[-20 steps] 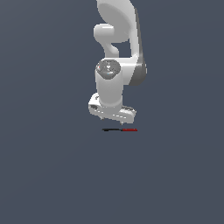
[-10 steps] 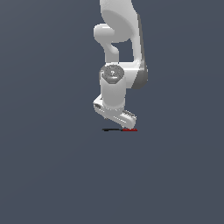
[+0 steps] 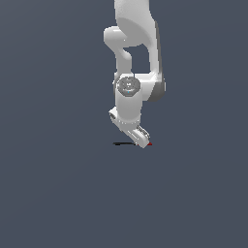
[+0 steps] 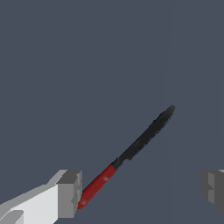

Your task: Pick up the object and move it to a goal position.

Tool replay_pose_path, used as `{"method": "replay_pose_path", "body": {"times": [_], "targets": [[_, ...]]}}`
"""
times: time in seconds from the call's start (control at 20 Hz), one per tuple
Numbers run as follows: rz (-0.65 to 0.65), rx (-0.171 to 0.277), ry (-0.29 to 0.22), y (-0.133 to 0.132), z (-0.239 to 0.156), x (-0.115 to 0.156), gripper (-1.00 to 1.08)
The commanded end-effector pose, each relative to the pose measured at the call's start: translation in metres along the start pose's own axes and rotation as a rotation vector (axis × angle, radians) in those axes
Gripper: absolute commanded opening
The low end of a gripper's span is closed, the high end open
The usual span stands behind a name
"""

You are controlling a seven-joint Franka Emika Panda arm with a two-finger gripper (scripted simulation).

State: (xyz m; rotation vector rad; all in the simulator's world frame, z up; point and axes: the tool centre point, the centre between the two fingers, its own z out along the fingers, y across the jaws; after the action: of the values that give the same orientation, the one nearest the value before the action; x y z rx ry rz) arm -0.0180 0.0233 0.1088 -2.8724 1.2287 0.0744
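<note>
Exterior view: camera off the arm, set well back, facing the white Panda arm (image 3: 134, 72) head-on from slightly above; the arm hangs down the frame's middle over a plain grey-blue floor (image 3: 48, 193), small in frame.

Wrist view: camera on the wrist, close, looking down past the claw (image 4: 142, 190) onto the same floor; both fingertips (image 4: 69, 192) sit at the frame's edge.

Shared: the claw's tips, the black-and-red stick (image 3: 131, 144) and the floor patch around it. The stick is a sliver in the exterior view, large in the wrist view.
</note>
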Motion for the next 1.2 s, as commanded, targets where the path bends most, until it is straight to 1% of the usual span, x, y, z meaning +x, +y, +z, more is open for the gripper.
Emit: {"method": "replay_pose_path", "body": {"times": [0.0,0.9,1.15], "targets": [[0.067,0.001,0.003,-0.001,0.005,-0.003,1.0],[0.536,0.012,0.029,-0.002,0.037,-0.019,1.0],[0.645,0.016,0.036,-0.002,0.044,-0.022,1.0]]}}
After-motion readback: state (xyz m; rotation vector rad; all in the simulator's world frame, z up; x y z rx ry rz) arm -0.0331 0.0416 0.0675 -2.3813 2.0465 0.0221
